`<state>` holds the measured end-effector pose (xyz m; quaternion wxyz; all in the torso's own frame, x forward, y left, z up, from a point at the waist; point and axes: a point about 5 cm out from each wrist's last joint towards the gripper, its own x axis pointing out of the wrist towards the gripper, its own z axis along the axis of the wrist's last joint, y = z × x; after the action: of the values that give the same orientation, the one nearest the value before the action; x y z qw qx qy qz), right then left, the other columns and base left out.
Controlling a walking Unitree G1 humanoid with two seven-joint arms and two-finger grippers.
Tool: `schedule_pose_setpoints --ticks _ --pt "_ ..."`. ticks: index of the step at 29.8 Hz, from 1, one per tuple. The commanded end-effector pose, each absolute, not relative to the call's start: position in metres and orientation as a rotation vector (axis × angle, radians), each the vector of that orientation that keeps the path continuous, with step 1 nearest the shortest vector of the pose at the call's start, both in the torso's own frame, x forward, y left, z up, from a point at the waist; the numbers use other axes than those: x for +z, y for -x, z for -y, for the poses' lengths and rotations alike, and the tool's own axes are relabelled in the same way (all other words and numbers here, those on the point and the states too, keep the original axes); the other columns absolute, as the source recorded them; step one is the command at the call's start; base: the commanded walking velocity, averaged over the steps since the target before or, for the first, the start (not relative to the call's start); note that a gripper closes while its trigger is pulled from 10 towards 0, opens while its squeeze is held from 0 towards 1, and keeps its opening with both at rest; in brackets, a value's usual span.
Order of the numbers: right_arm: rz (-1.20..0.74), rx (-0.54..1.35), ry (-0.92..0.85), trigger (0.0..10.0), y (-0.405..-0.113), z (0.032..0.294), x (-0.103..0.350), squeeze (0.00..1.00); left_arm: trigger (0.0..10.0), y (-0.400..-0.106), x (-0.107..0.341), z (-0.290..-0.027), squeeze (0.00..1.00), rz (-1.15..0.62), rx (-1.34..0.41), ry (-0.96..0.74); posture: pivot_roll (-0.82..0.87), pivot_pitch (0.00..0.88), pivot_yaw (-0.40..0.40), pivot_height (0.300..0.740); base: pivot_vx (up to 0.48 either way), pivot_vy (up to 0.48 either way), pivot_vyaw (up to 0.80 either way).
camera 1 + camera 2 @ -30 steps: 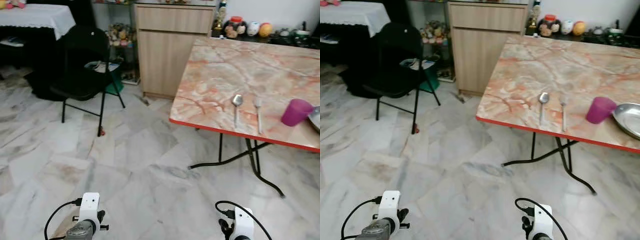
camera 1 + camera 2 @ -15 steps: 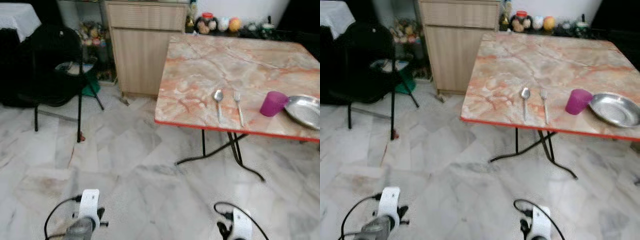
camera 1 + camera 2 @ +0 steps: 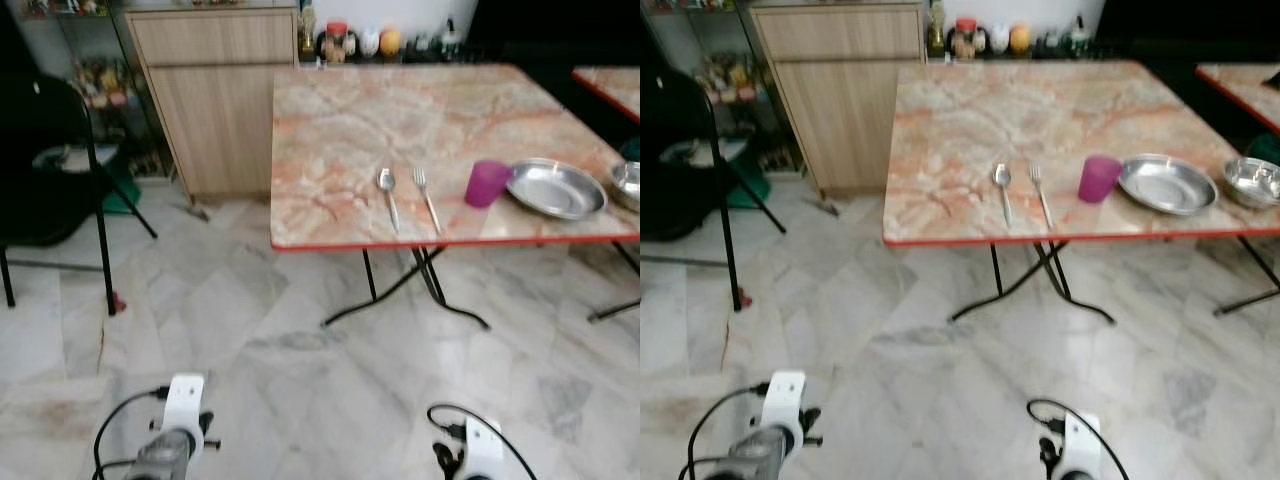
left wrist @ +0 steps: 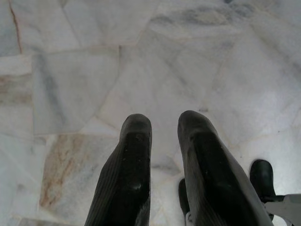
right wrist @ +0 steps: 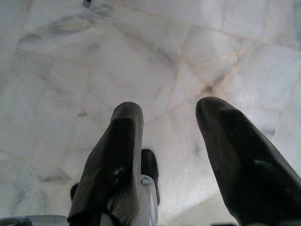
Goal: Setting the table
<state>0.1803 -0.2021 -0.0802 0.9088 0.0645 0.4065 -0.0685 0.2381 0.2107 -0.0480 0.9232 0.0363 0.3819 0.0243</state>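
A marble-patterned table with a red rim stands ahead of me. Near its front edge lie a spoon and a fork side by side. To their right stand a purple cup and a steel plate. A steel bowl sits at the far right beside the plate. Both arms hang low over the floor, far from the table. My left gripper is open with a narrow gap and holds nothing. The right gripper is open wider and holds nothing.
A black folding chair stands at the left, and a wooden cabinet stands behind the table's left corner. Jars and ornaments line the back wall. A second table's corner shows at the upper right. Marble floor lies between me and the table.
The whole view has swung to the right, so the table now sits in the middle. The bowl has come into sight. Both arms still hang low.
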Motion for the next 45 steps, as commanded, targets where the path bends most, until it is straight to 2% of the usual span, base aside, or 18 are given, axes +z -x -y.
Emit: schedule_pose_setpoints --ticks 1,38,45 --pt "-0.837 -0.149 -0.139 10.0 -0.1797 0.2018 -0.0805 0.00 10.0 -0.2327 -0.0517 -0.2122 0.00 -0.813 0.050 -0.084 0.02 0.000 0.003 0.740 0.000 -0.311 0.00" --pt "-0.845 -0.131 -0.128 10.0 -0.1795 0.2001 -0.0810 0.00 10.0 -0.2306 -0.0529 -0.2136 0.00 -0.824 0.054 -0.089 0.02 0.000 0.002 0.740 0.000 -0.282 0.00" --pt "-0.842 -0.131 -0.130 10.0 -0.1802 0.1995 -0.0808 0.00 10.0 -0.2306 -0.0531 -0.2130 0.00 -0.824 0.056 -0.080 0.02 0.000 0.001 0.740 0.000 0.000 0.00"
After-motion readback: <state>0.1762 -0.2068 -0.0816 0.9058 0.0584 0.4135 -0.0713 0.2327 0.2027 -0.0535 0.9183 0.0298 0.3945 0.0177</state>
